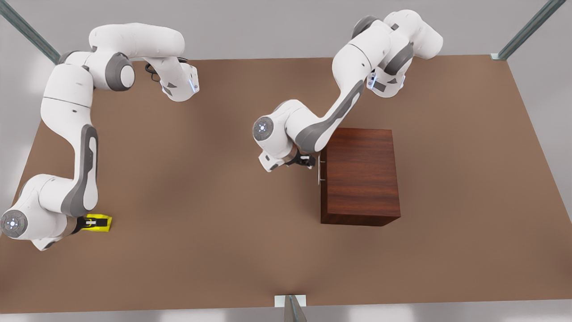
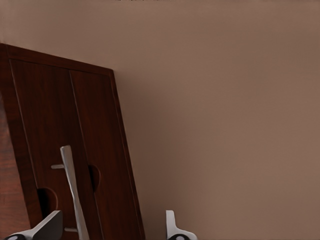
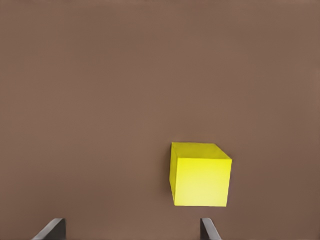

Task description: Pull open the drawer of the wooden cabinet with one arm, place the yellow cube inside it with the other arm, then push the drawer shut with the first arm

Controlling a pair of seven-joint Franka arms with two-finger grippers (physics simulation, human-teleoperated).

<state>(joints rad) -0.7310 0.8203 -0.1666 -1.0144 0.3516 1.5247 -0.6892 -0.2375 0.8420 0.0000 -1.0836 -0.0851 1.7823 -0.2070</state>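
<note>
The left end effector (image 1: 309, 161), fingers spread and empty, faces the thin silver bar handle (image 1: 318, 167) of the shut drawer (image 2: 70, 150) in the glossy dark reddish-brown wooden cabinet (image 1: 361, 174). The handle runs crosswise between its fingertips. Well apart on the brown desk (image 1: 214, 188), the right end effector (image 1: 91, 222) is spread wide above the small bright yellow cube (image 3: 200, 175).

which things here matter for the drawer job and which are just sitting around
For the job:
- dark reddish-brown wooden cabinet
- its drawer, shut, with thin silver bar handle
- small bright yellow cube
- left gripper, open at the handle
- right gripper, open over the cube

Just there:
- brown table
- grey metal frame posts
</note>
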